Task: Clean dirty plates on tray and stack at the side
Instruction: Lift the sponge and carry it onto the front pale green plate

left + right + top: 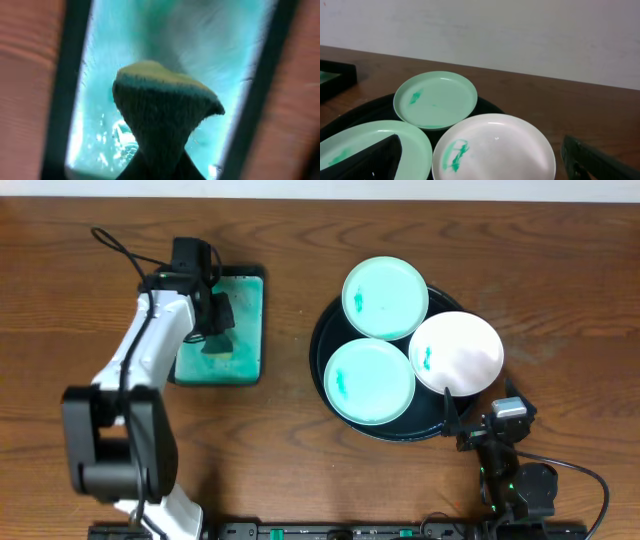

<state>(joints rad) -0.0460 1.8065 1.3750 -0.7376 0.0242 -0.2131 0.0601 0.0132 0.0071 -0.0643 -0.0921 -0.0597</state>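
Observation:
Three dirty plates lie on the round black tray: a mint plate at the back, a mint plate at the front left, and a white plate at the right, each with a teal smear. My right gripper is open and empty at the tray's front right edge. In the right wrist view its fingers straddle the white plate, with the mint plates beyond. My left gripper is shut on a sponge above the rectangular teal tray.
The rectangular dark-rimmed teal tray lies left of the black tray, with wet teal liquid inside it. Bare brown wood shows between the two trays and to the right of the black tray.

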